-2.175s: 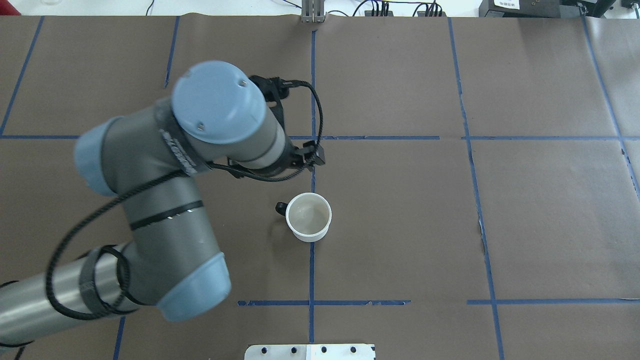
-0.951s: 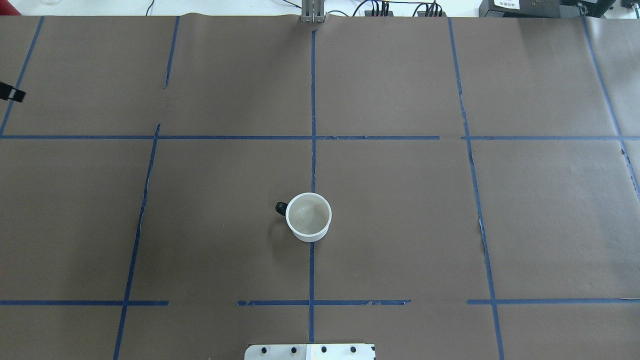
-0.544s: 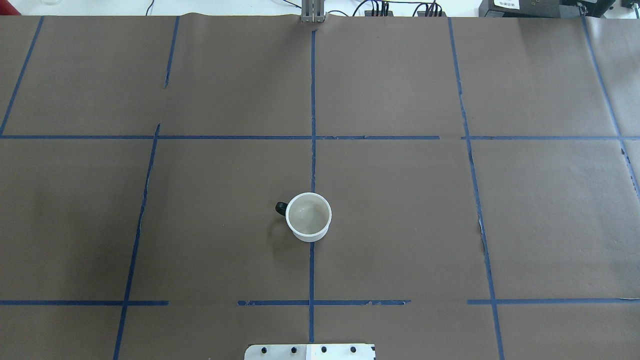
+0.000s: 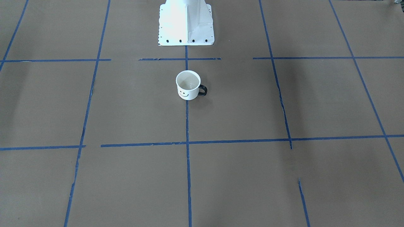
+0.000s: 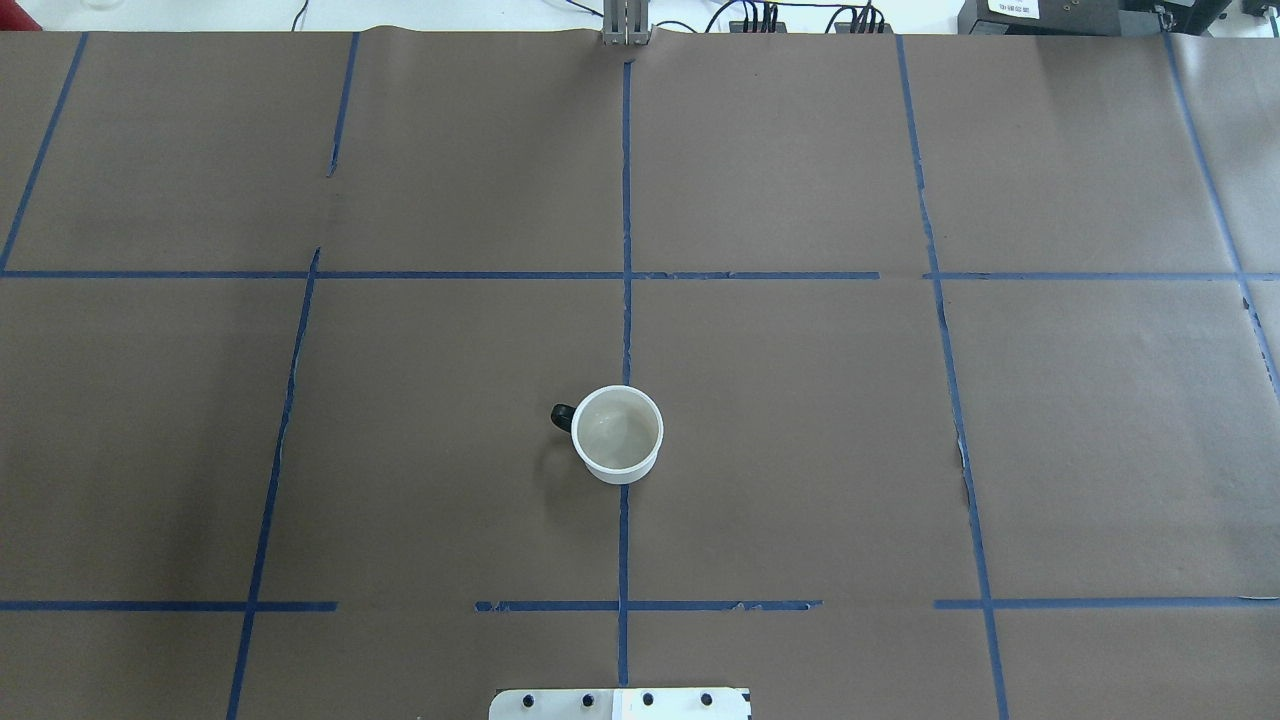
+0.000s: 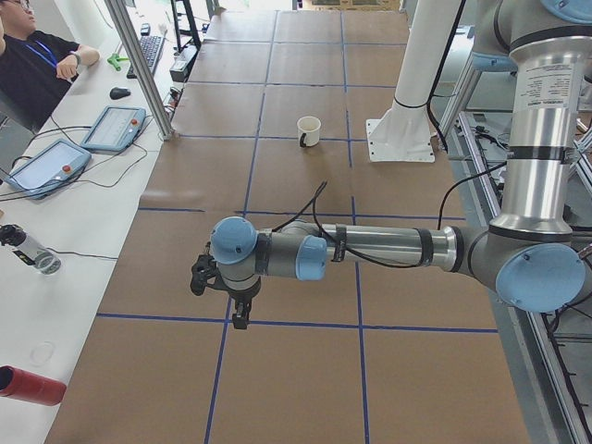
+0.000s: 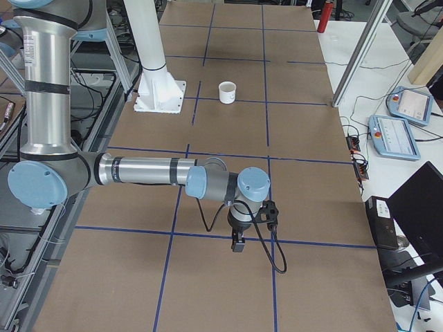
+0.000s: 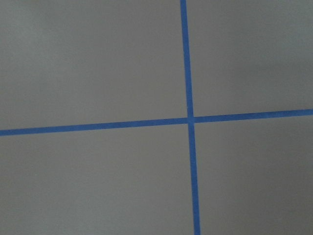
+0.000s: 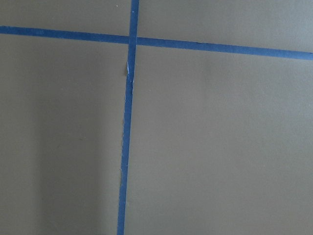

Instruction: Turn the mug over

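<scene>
The white mug (image 5: 618, 433) stands upright, opening up, near the table's middle, its black handle toward the robot's left. Its smiley face shows in the front-facing view (image 4: 188, 84). It also shows far off in the exterior left view (image 6: 308, 130) and the exterior right view (image 7: 227, 92). My left gripper (image 6: 225, 301) hangs over the table's left end, far from the mug. My right gripper (image 7: 237, 242) hangs over the right end, also far. I cannot tell whether either is open or shut. Both wrist views show only brown paper and blue tape.
The white robot base (image 4: 185, 22) stands just behind the mug on the robot's side. Brown paper with a blue tape grid covers the table. An operator (image 6: 37, 65), tablets (image 6: 113, 128) and a red can (image 6: 28, 386) are on the side bench.
The left arm, which hung over the table beside the mug 2.2 s ago, has swung out of the overhead view to the left. The mug has not moved.
</scene>
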Robot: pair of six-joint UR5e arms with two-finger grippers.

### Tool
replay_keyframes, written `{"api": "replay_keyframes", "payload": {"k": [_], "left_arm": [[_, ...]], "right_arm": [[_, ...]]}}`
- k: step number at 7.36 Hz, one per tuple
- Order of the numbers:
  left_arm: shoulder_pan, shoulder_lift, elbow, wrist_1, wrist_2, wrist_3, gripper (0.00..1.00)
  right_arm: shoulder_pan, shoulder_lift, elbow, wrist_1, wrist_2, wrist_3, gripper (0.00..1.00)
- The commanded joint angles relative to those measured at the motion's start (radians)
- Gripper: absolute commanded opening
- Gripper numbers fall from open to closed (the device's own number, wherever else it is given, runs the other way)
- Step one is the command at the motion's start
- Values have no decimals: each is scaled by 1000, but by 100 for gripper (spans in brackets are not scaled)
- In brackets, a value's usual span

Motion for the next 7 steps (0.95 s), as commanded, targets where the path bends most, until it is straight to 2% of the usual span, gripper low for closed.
{"api": "replay_keyframes", "payload": {"k": [1,5,7], "left_arm": [[-2,5,-6,-8,-33,-2,100],[-2,56,-26,-17,12,1,100],[-2,56,-32,-17,91,-2,100]], "right_arm": [[0,-1,0,0,0,0,100],[0,1,0,0,0,0,100],[0,1,0,0,-2,0,100]]}}
